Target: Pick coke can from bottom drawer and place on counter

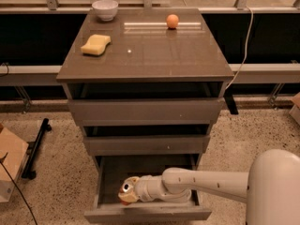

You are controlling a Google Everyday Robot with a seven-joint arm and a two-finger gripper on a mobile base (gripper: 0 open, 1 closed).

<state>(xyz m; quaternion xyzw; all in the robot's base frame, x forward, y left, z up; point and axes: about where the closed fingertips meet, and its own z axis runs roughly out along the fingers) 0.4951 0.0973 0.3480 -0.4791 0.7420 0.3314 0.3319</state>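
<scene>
Scanning from the left of the drawer cabinet [145, 144], we note a cardboard box [9, 161] on the speckled floor. A black stand [35, 146] lies on the floor nearer the cabinet's left side.

On the cabinet's top, the counter [150, 60]:
- a yellow sponge [95, 45] lies toward the left edge
- a white bowl [104, 8] stands at the back left
- an orange ball [172, 21] sits at the back, right of centre

A white cable [241, 55] hangs past the cabinet's right side.

The two upper drawers [145, 110] stand slightly ajar and overhang the rear of the bottom drawer [147, 214]. The bottom drawer is pulled well out at the cabinet's foot, so the way in from above is open only over its front part.

The white arm [211, 184] comes from the lower right of the cabinet. Its forearm lies nearly level and crosses the bottom drawer's right wall, pointing left into the tray. The gripper [125, 193] is inside the bottom drawer, left of the cabinet's centre line and near the drawer front.

We read its fingers as clamped on the coke can [126, 188], whose silver top faces upward. We cannot tell whether the can touches the drawer floor.
</scene>
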